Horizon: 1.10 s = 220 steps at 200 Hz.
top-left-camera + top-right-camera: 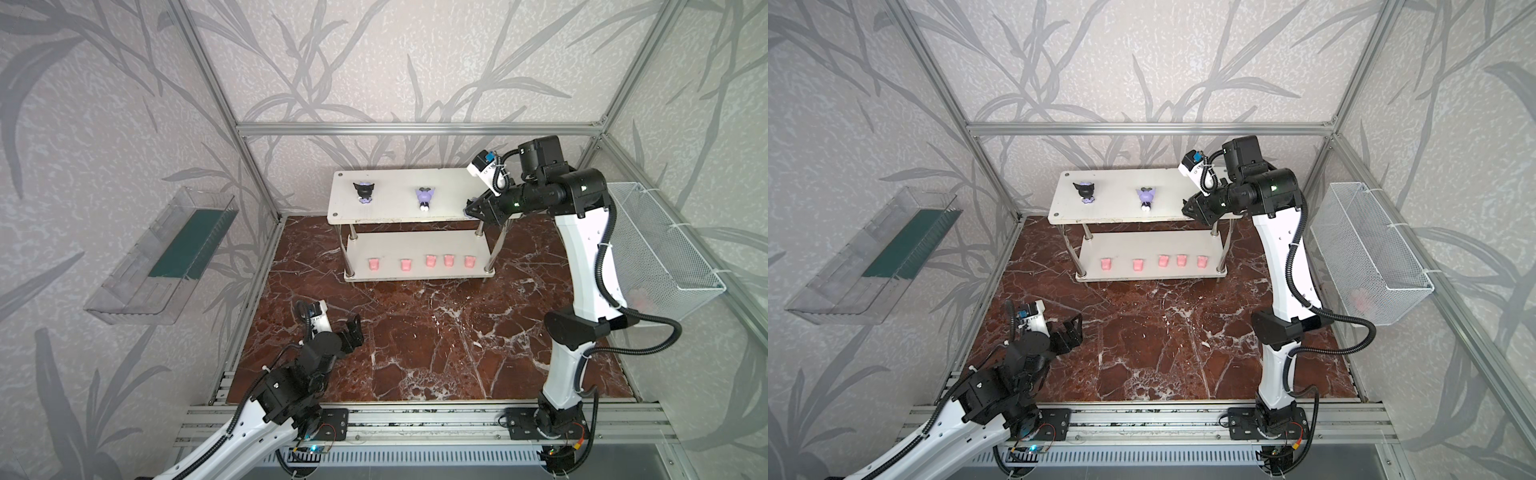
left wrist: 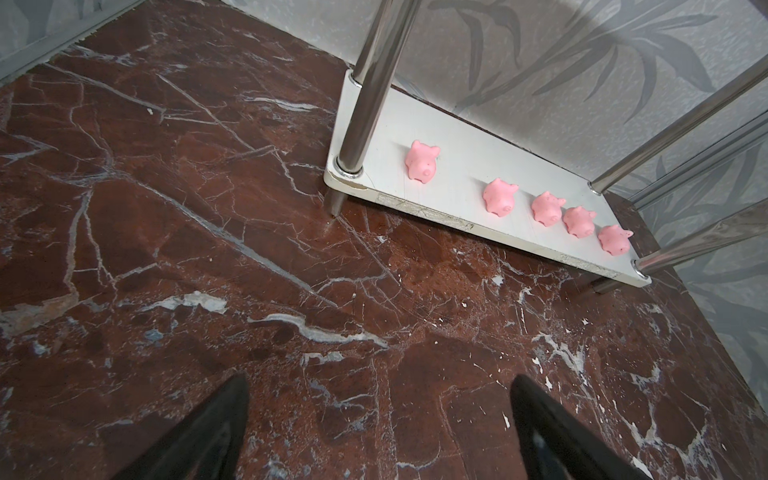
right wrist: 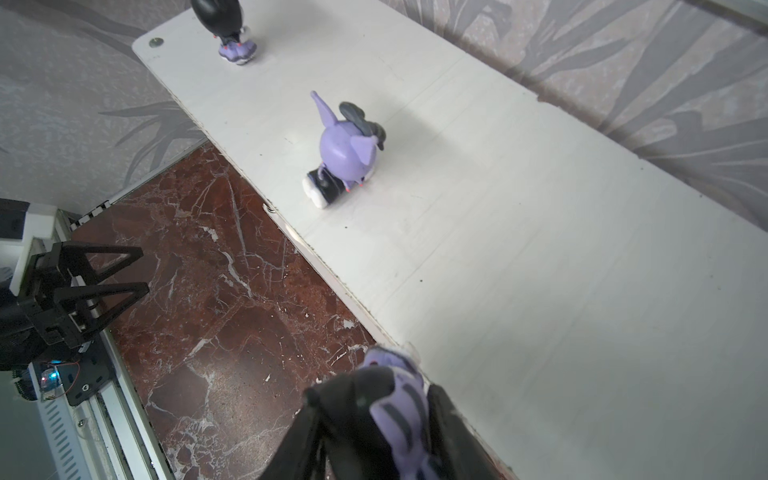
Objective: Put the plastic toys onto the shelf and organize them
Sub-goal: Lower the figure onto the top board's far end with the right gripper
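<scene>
At the right end of the shelf's [image 1: 395, 183] top board, the right gripper [image 1: 473, 209] has its jaws clamped on a black-and-lilac figurine [image 3: 397, 395], held over the board's front edge. The right arm rises tall from its base, forearm level, wrist pointing left. Further along the top board stand one lilac figurine [image 1: 424, 198] and one black figurine [image 1: 363, 192], well apart. On the lower board, five pink pigs [image 1: 431, 260] form one row near the front edge. The left gripper [image 1: 353, 332] hovers low over the front left of the tabletop [image 1: 436, 340], arm folded, jaws wide apart, holding nothing.
</scene>
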{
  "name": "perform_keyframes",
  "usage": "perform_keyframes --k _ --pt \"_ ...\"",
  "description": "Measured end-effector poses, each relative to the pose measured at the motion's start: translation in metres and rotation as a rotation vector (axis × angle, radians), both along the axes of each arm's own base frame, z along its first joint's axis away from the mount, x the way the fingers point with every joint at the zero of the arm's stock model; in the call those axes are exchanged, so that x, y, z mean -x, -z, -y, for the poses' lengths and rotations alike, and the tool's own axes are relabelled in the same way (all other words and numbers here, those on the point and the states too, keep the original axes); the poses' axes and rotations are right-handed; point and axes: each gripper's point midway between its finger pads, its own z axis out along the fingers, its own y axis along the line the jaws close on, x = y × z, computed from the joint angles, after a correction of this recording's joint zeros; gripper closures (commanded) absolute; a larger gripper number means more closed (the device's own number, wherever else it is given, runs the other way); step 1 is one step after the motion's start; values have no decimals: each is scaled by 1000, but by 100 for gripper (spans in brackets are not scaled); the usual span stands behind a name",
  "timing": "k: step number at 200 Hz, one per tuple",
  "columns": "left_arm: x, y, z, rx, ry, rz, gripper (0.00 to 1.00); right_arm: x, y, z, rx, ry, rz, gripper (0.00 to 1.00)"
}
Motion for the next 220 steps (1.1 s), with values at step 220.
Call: perform_keyframes --k 220 --pt "-13 18 8 46 4 -63 4 -39 17 24 -1 97 -24 69"
